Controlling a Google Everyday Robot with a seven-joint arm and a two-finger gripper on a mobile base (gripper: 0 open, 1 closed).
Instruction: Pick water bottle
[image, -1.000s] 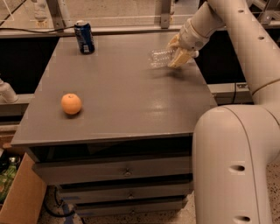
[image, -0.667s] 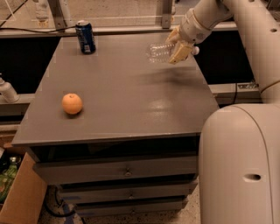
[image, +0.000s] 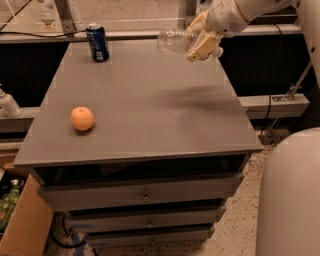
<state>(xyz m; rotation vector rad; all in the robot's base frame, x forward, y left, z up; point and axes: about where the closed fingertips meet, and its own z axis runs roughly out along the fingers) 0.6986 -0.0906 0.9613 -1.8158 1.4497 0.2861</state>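
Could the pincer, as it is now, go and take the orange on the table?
Probably not yet. The pincer, up over the far right of the table, is shut on the water bottle, so it has no free grip. Otherwise the way across to the orange looks open.

Gripper (image: 200, 37) at top right, above the far right corner of the table (image: 150, 105), clamped on the water bottle (image: 172, 42). Its fingers are around the bottle near its neck, and the white cap at its right end shows beyond them. Arm (image: 240, 12) cut off by the top edge. Robot body (image: 292, 200) cut by the right and bottom edges. White bottle (image: 7, 104) partly lost at the left edge. Cardboard box (image: 22, 225) cut at bottom left. Print on the blue can (image: 98, 42) unreadable.
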